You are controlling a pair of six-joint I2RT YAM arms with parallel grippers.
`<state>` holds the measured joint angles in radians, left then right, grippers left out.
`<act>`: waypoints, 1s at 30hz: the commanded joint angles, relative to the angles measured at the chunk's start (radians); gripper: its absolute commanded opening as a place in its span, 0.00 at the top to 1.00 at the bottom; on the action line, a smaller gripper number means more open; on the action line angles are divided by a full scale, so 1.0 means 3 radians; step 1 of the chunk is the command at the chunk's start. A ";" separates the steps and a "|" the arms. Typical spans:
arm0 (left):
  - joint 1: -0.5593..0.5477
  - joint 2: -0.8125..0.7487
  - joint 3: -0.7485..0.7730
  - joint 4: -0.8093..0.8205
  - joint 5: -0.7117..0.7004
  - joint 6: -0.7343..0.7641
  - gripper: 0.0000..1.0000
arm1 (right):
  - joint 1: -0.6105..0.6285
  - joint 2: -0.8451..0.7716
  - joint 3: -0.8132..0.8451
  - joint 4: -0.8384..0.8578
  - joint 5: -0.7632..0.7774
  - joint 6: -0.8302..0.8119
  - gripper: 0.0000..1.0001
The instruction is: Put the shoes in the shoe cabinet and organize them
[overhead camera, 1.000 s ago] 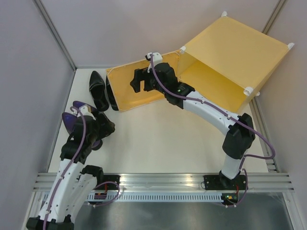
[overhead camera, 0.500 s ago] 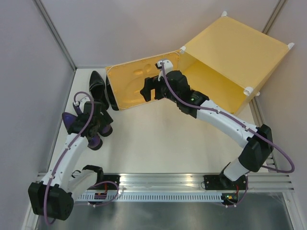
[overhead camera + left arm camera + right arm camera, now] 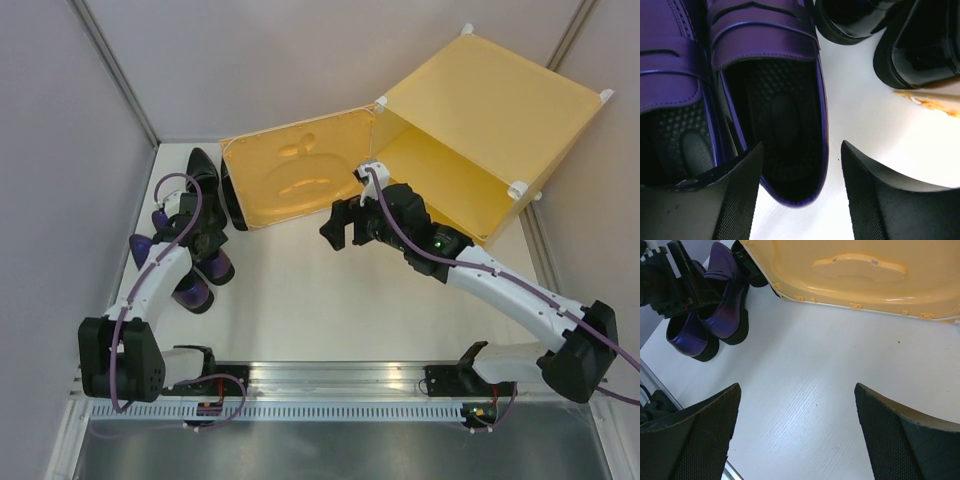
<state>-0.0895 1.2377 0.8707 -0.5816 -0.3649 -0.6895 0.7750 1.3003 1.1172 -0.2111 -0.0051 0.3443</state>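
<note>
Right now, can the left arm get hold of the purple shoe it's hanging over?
Probably yes. The left gripper hangs with open jaws either side of the heel of the purple shoe; only the second purple shoe crowds one side.

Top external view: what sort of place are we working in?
Probably a lab robot cell, not a home: a white table boxed in by plain grey panels, an aluminium rail along its near edge, and the shoe cabinet standing on the tabletop.
</note>
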 commanded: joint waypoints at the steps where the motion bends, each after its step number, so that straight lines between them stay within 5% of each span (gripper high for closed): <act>1: 0.0063 0.0103 0.0109 0.0236 0.0004 -0.0100 0.33 | 0.0004 -0.0284 -0.0149 0.0003 -0.0034 0.0028 0.02; 17: 0.0211 0.0716 0.0196 0.0399 0.0102 -0.0130 0.43 | 0.0004 -0.0601 -0.0451 -0.0181 0.0094 -0.0028 0.02; 23: 0.0247 0.0671 0.0181 0.0394 0.0142 -0.0120 0.69 | 0.0004 -0.0627 -0.0497 -0.0196 0.0135 -0.0053 0.02; 27: 0.0252 0.0370 0.0201 0.0287 0.0056 -0.0059 0.97 | 0.0004 -0.0658 -0.0523 -0.0232 0.0155 -0.0058 0.02; 30: 0.0267 0.0160 0.0268 0.0124 -0.0031 -0.0044 0.98 | -0.0001 -0.0693 -0.0543 -0.0237 0.0155 -0.0048 0.02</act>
<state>-0.0185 1.3884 0.9005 -0.5014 -0.3130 -0.7090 0.7750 1.1213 0.9604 -0.2821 0.0242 0.3397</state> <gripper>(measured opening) 0.041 0.979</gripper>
